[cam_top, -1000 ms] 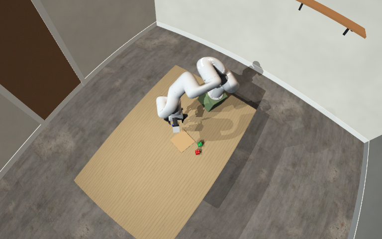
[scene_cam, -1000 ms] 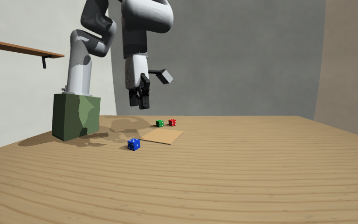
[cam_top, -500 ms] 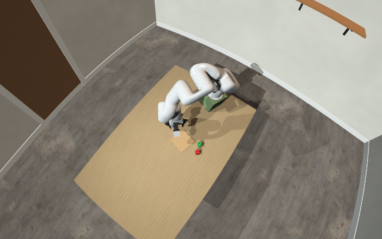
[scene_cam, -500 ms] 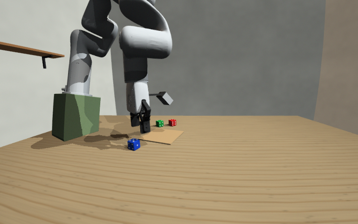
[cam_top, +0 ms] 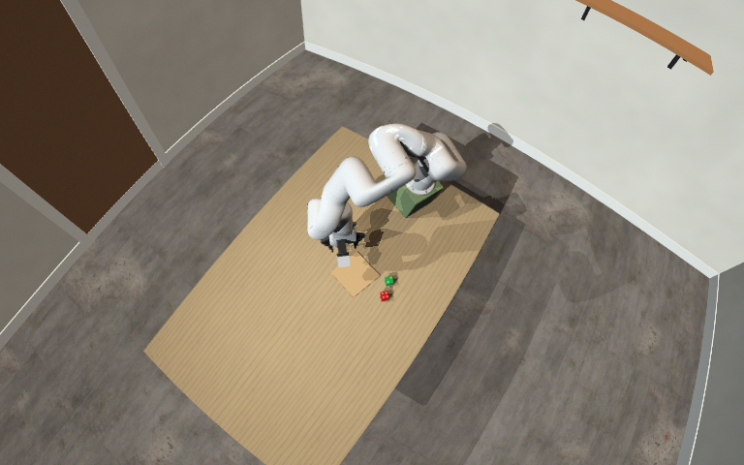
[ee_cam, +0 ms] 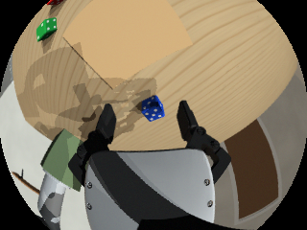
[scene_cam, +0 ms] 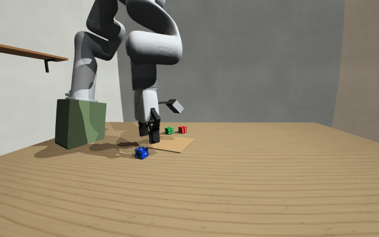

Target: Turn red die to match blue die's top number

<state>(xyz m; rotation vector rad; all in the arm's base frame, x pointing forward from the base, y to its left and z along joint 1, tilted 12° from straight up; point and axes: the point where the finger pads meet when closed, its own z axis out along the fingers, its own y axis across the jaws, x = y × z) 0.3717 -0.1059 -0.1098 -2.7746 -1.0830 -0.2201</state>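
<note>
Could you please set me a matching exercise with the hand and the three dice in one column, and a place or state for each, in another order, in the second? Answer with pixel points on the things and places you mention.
1. Hand point(scene_cam: 149, 137) point(ee_cam: 145, 109)
2. Blue die point(scene_cam: 141, 153) point(ee_cam: 153, 108)
3. Green die point(cam_top: 388, 280) point(scene_cam: 169, 130) point(ee_cam: 46, 29)
4. Red die point(cam_top: 385, 295) point(scene_cam: 182, 129) point(ee_cam: 55, 2)

A. hidden in the top view
B. between the mat point(cam_top: 356, 276) point(scene_cam: 173, 143) point(ee_cam: 127, 38) and the table's edge, nearer the arm's base
C. open
D. beside the green die, farther from the arm's base

1-C, 2-A, 3-B, 4-D

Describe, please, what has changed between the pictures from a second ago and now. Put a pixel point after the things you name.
The arm point(cam_top: 351, 177) point(scene_cam: 153, 47) has lowered the pincer point(cam_top: 342, 241) point(scene_cam: 149, 138) point(ee_cam: 145, 109) toward the table, close above the level of the blue die point(scene_cam: 141, 152) point(ee_cam: 153, 108). Nothing was taken hold of or let go; the pincer is open. The blue, green point(cam_top: 388, 280) point(scene_cam: 169, 130) point(ee_cam: 46, 30) and red point(cam_top: 385, 295) point(scene_cam: 182, 129) point(ee_cam: 55, 2) dice and the mat point(cam_top: 356, 276) point(scene_cam: 173, 143) point(ee_cam: 127, 38) stayed put.
</note>
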